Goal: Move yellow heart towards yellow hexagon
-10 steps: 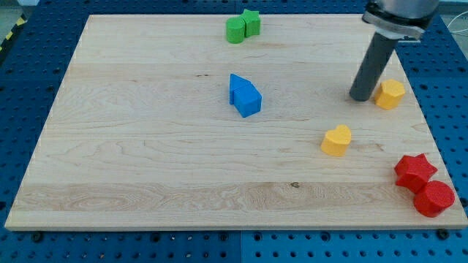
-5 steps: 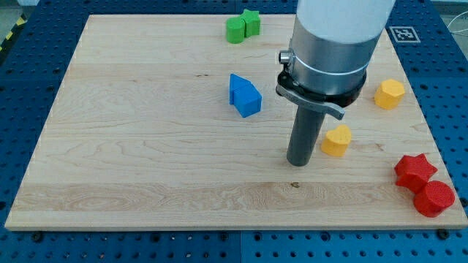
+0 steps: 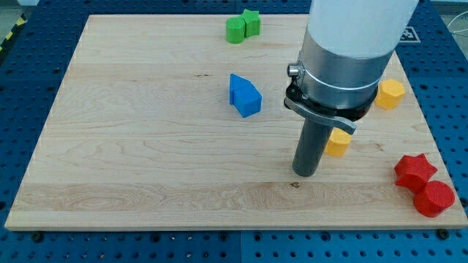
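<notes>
The yellow heart [image 3: 338, 143] lies at the board's right, partly hidden behind my rod. The yellow hexagon [image 3: 391, 93] sits above and to the right of it, near the board's right edge, partly hidden by the arm's body. My tip [image 3: 306, 172] rests on the board just left of and below the heart, close to it; I cannot tell if they touch.
A blue block [image 3: 244, 96] lies left of the arm at mid-board. Two green blocks [image 3: 242, 26] touch at the top edge. A red star [image 3: 414, 171] and a red cylinder [image 3: 434, 198] sit at the bottom right corner of the wooden board [image 3: 146, 146].
My tip swung from beside the hexagon down to the heart's lower left, then shifted slightly right and down. The blocks have not visibly moved.
</notes>
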Robot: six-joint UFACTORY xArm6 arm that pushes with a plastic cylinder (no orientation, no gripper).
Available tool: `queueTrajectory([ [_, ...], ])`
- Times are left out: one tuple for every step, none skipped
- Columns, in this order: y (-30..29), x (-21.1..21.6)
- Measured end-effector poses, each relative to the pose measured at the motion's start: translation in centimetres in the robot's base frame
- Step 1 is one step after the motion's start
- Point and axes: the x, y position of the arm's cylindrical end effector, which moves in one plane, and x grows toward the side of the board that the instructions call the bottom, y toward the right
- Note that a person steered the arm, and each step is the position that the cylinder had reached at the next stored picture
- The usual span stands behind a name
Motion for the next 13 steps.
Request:
queueTrajectory([
  [0.0, -1.6],
  [0.6, -3.6],
  [2.0, -3.9],
  [2.0, -2.7],
  [2.4, -1.4],
  [3.9, -2.3],
  [4.9, -4.8],
  [5.0, -7.4],
  [5.0, -7.4],
  [5.0, -4.8],
  [5.7, -2.1],
  [7.2, -2.0],
  [7.4, -4.2],
])
